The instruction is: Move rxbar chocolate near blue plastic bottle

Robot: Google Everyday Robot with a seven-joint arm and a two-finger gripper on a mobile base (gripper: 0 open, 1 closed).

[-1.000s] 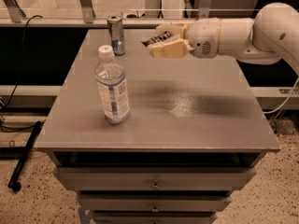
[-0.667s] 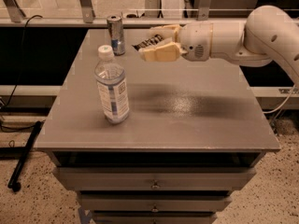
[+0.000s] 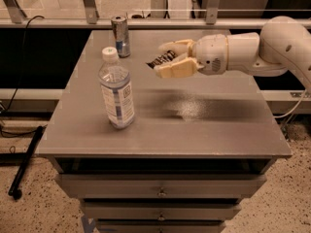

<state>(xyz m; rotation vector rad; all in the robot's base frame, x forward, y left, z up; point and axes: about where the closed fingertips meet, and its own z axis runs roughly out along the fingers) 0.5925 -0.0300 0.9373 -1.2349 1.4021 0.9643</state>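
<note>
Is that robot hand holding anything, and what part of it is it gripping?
Yes. The gripper, above the table, is shut on the rxbar chocolate; only the bar's end facing the blue plastic bottle pokes out.

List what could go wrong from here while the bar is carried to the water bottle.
1. The hand, above the table and right of the blue plastic bottle in the picture, holds the rxbar chocolate in the air; a slip would drop it short of the bottle.
2. The bottle stands upright and narrow; a low sideways approach could tip it.
3. The metal can stands behind the path and might get clipped.
</note>
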